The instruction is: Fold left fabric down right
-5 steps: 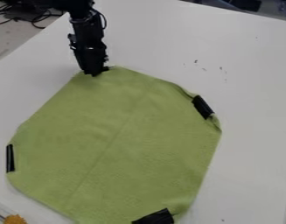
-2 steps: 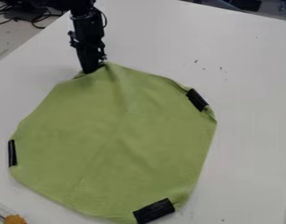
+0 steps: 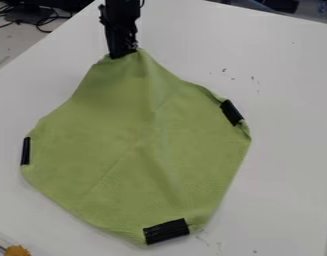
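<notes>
The black gripper (image 3: 123, 54) is at the upper left of the camera view, shut on the top corner of the green fabric (image 3: 135, 145). That corner is lifted off the table, and creases run down from it toward the middle. The rest of the cloth lies spread out, with black tape at its left edge (image 3: 25, 151), its right edge (image 3: 231, 113) and its bottom edge (image 3: 166, 231).
The white table (image 3: 286, 165) surrounds the cloth. An orange-yellow object (image 3: 17, 250) lies at the bottom left corner beside a clear tray edge. Black cables (image 3: 39, 19) are beyond the table at the upper left.
The gripper has gone up and slightly right, raising the fabric's top corner. The bottom edge has slid up the view and the left edge has moved inward and up.
</notes>
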Controlling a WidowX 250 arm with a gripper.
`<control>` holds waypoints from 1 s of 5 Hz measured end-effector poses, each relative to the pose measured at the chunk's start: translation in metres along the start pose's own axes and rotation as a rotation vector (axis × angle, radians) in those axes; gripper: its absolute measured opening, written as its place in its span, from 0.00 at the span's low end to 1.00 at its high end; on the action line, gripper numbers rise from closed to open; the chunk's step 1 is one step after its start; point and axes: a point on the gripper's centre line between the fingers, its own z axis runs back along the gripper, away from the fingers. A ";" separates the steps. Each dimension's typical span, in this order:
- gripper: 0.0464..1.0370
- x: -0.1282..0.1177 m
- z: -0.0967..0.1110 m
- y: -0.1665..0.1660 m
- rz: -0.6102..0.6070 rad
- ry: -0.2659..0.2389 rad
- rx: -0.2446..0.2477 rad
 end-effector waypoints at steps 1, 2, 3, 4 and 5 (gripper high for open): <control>0.01 -0.021 0.029 -0.036 0.016 -0.036 0.003; 0.01 -0.044 0.049 -0.074 0.042 -0.088 -0.009; 0.01 -0.062 0.058 -0.112 0.062 -0.090 -0.063; 0.01 -0.071 0.055 -0.142 0.052 -0.110 -0.071; 0.01 -0.075 0.051 -0.164 -0.031 -0.126 -0.052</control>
